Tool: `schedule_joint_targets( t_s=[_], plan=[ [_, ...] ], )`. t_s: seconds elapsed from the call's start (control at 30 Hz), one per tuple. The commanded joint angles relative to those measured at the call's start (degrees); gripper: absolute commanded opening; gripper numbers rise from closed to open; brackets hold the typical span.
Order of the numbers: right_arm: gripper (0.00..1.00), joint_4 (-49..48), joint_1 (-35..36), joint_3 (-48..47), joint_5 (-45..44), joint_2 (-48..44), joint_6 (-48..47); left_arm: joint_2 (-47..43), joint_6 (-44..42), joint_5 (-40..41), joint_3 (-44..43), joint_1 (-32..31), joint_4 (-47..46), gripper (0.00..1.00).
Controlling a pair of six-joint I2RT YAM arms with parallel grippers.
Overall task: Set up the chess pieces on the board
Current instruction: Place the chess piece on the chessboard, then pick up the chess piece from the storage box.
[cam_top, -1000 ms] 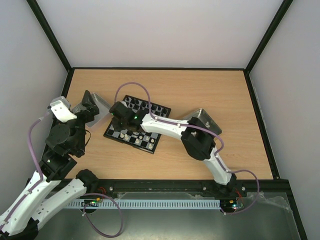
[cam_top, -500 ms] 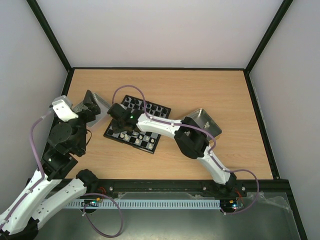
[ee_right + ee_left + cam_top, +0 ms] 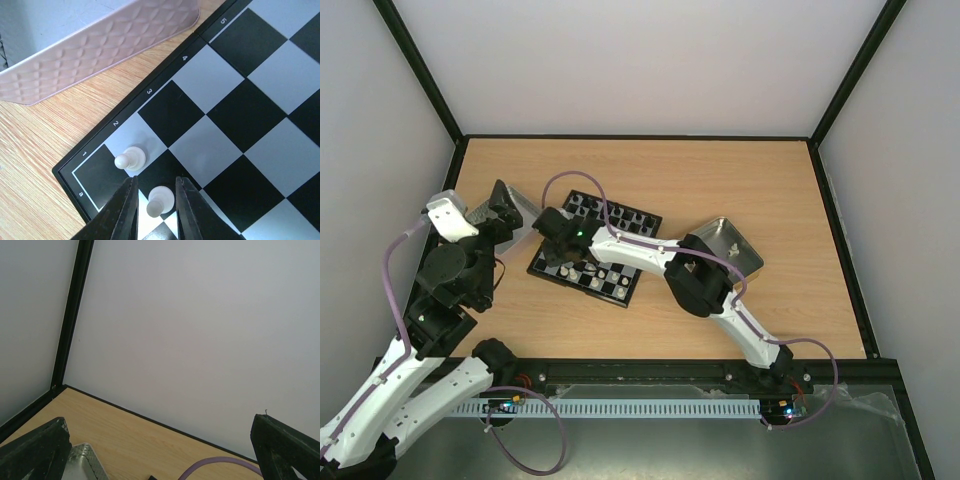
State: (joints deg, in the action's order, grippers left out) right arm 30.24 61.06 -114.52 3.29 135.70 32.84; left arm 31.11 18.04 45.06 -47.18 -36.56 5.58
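Here the right arm stretches from its base at the near right edge diagonally across the table. Its elbow bends beside the right tray, and its forearm lies low over the board, with the wrist ending above the board's left side. The right gripper points down at the board's corner by the printed "a" and "1". Its jaws stand narrow, one finger on each side of a white pawn. A sliver of dark square shows between the pawn and one finger, and whether the pads actually press it I cannot tell. A second white pawn stands just beside, near the printed "2", apart from the fingers. The left tray lies just off that edge of the board.

From above, the board sits left of the table's middle, turned askew. Black chessmen line its far edge and white chessmen stand scattered on its near half.

The left arm rises folded from the near left, its wrist held high by the left tray. The left gripper faces the far wall, its fingers spread wide with nothing between them.
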Motion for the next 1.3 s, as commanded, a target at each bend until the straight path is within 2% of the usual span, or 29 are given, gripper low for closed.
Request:
schedule_joint_targets(
  t_s=[0.0,0.27,0.5,0.73,0.9,1.17,1.27],
  plan=[
    [0.21,2.2,0.2,-2.4,-1.7,1.1,-1.2,0.3,0.2,0.4,0.5,0.3,0.2,0.99],
    [0.22,2.0,0.2,-2.5,-2.0,-0.6,-0.8,0.2,0.4,0.3,0.3,0.3,0.6,1.0],
    [0.26,-1.2,-1.1,2.1,-3.8,-7.6,1.1,-0.1,0.6,0.1,0.2,0.3,0.9,0.99],
    [0.27,-7.2,-7.0,18.9,-7.7,-23.8,5.2,-0.1,1.4,-0.5,0.3,0.3,1.4,0.99],
    [0.29,-7.6,-12.4,34.6,-16.1,-37.3,7.7,0.4,2.0,-1.2,0.7,0.4,1.0,0.99],
    [0.32,-4.6,-25.5,54.0,-21.3,-55.7,10.5,1.8,2.9,-2.7,1.1,0.5,-0.1,0.99],
    [0.32,-4.2,-31.0,59.3,-19.6,-58.1,12.1,2.4,3.1,-3.2,1.1,0.5,-0.5,0.99]
  ],
)
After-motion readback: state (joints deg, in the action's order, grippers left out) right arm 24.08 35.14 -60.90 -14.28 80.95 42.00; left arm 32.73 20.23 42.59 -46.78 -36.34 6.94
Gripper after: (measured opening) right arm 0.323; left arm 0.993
